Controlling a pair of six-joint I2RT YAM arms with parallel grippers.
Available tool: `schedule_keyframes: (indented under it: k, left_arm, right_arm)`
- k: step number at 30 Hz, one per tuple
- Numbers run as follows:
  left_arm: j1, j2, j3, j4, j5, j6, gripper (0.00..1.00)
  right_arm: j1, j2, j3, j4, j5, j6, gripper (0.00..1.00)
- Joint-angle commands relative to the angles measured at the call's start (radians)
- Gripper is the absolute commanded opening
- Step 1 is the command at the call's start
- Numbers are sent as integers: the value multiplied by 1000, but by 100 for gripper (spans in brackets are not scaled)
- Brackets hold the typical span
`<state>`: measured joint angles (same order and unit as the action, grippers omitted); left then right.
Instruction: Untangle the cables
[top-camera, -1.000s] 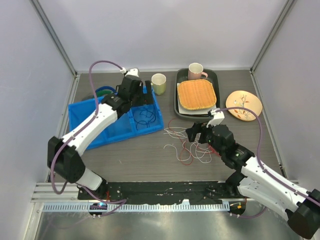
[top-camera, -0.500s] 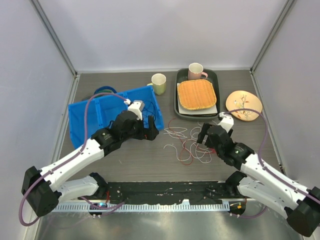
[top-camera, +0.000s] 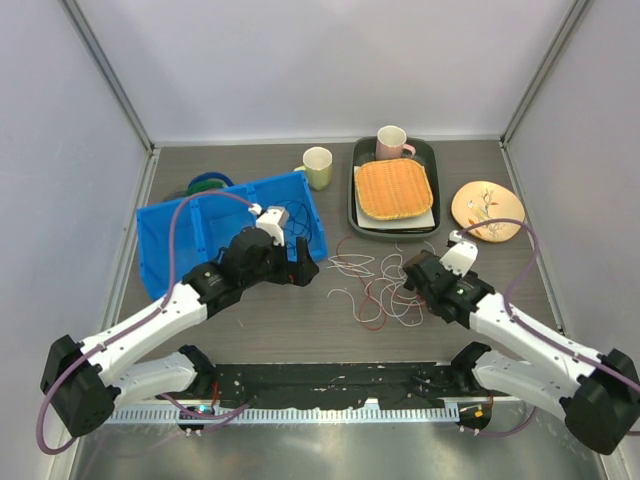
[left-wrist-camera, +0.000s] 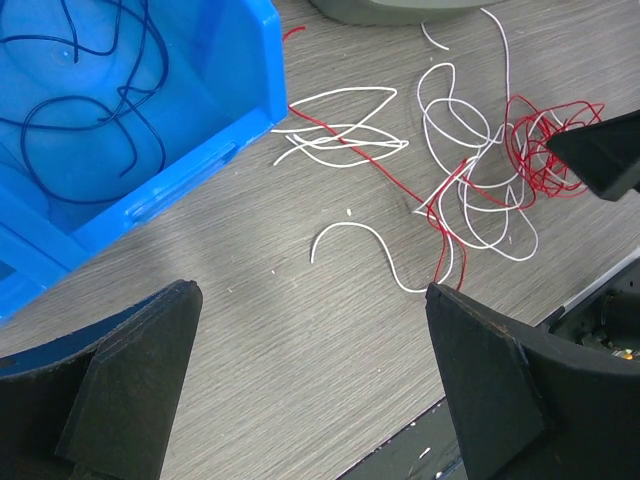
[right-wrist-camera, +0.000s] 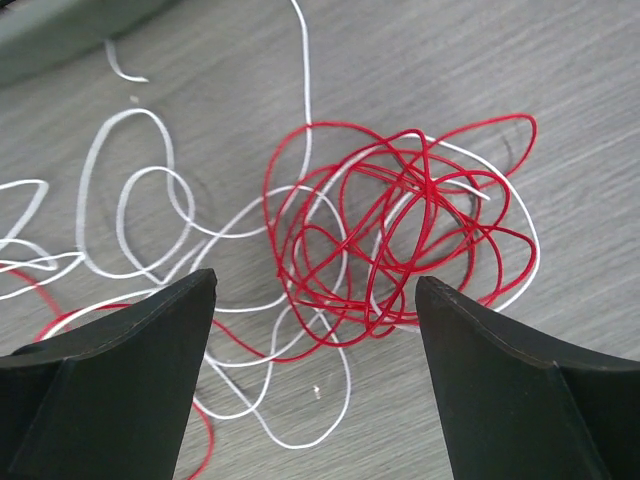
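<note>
cables (top-camera: 378, 290): a loose heap of thin red and white wires on the table (top-camera: 300, 320), between the two grippers and just in front of the dark tray (top-camera: 353, 195).
red tangle (right-wrist-camera: 400, 235): many small loops bunched together at the right side of the heap; white strands pass through and under it.
white cables (left-wrist-camera: 345, 130): flat open loops spread to the left of the red tangle, with one red strand lying across them; one curved white end reaches out of the heap, nearer to the arms.
dark blue cable (left-wrist-camera: 85, 110): coiled loosely inside the blue bin (top-camera: 170, 235), apart from the heap.
right gripper (top-camera: 412, 270): jaws spread wide and holding nothing; in the right wrist view the red tangle lies between the two fingers, but I cannot tell if they touch the table.
left gripper (top-camera: 298, 262): fully released and empty, above bare table just beside the near right corner of the blue bin, to the left of the white loops.
behind the bin: a green-and-blue coil (top-camera: 208, 183) and a pale green cup (top-camera: 317, 167).
on the tray: a woven mat (top-camera: 394, 188) and a pink mug (top-camera: 392, 142).
right of the tray: a flowered plate (top-camera: 487, 209).
</note>
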<state>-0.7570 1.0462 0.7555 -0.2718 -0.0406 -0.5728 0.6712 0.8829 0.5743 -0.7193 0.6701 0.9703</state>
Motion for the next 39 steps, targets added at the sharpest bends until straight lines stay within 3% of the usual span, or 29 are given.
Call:
schedule_keyframes:
  k: [1,3,4,5,8,10,15,18,19,23,28,30,39]
  left_arm:
    - [2,-43,-4,52,-5,7,100]
    - [2,-52,-10,57,-7,7,100]
    - [2,-63,-19,59,-7,5,100]
    - [2,-69,-24,62,-7,5,100]
    - [4,-87,-35,63,-12,-2,100]
    - [2,-97,-39,56,-10,-6,100]
    - [4,-149,-79,146,157,10,100]
    - [4,-175,-91,172,229,10,100]
    - [5,-179,-99,177,240,8,100]
    - [5,-196,-101,183,239,-10,100]
    - [4,-177,-104,203,243,-30,100]
    - [5,-166,-87,183,238,-32,100]
    - [5,-49,-39,292,318,-44,100]
  right_arm:
    - [-18,105,27,-20,66,93,83]
    - [-28,134,32,-26,91,106,70]
    - [-28,140,33,-26,97,111,58]
    - [-28,139,36,-25,111,113,37]
    - [-28,72,65,30,109,6,8]
    - [-28,6,97,81,65,-132,2]
    - [-27,-165,211,355,-212,-444,1]
    - [-28,-141,263,495,-633,-597,1]
    - [-28,-125,266,529,-873,-623,1]
    - [-27,-10,240,665,-1222,-690,1]
    - [-25,50,191,694,-1190,-693,1]
    - [-24,9,127,799,-1150,-648,1]
    - [-24,-108,16,873,-1121,-608,1]
